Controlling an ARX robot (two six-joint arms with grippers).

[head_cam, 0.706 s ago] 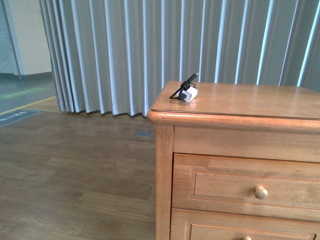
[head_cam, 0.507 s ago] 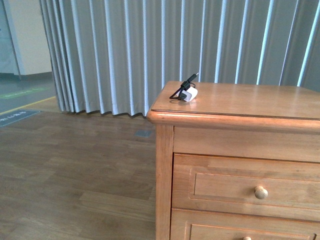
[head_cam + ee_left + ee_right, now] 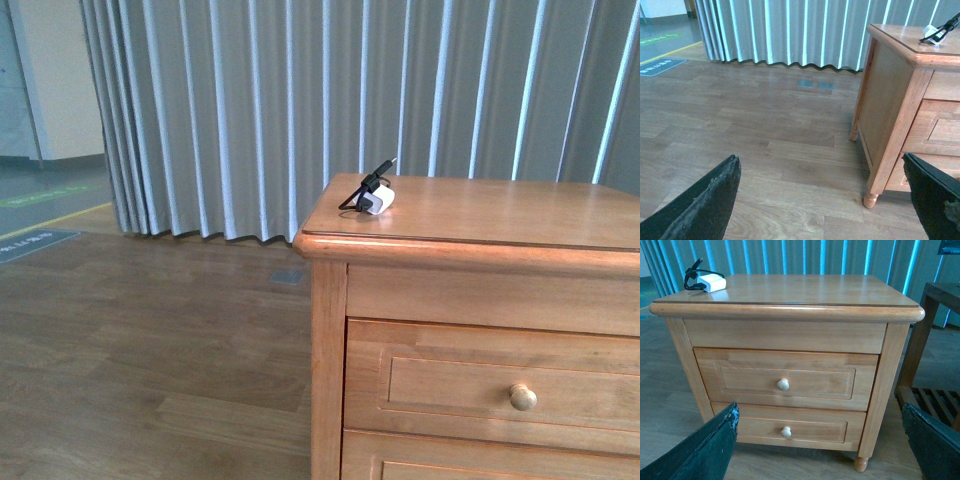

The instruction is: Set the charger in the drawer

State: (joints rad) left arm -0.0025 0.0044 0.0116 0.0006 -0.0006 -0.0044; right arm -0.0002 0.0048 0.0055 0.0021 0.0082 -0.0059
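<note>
The charger (image 3: 377,198), a small white cube with a looped black cable, lies on the near left corner of the wooden cabinet's top (image 3: 480,215); it also shows in the wrist views, charger (image 3: 932,32) and charger (image 3: 711,282). The drawer (image 3: 750,380) is the upper, taller one. It is shut, with its pale round knob (image 3: 783,384) in the middle; the front view shows the same drawer (image 3: 450,385). My left gripper (image 3: 822,200) hangs open over the floor beside the cabinet. Facing the cabinet front from a distance, my right gripper (image 3: 820,445) is open and holds nothing. Neither arm appears in the front view.
A shorter lower drawer (image 3: 815,430) sits shut under the upper one. A dark wooden shelf unit (image 3: 935,340) stands close against the cabinet's other side. Grey pleated curtains (image 3: 250,100) hang behind, and wood flooring (image 3: 150,350) stretches to the cabinet's left.
The front view has shifted a little: the cabinet sits slightly lower in the picture and its top looks flatter. The charger lies in the same spot on the top.
</note>
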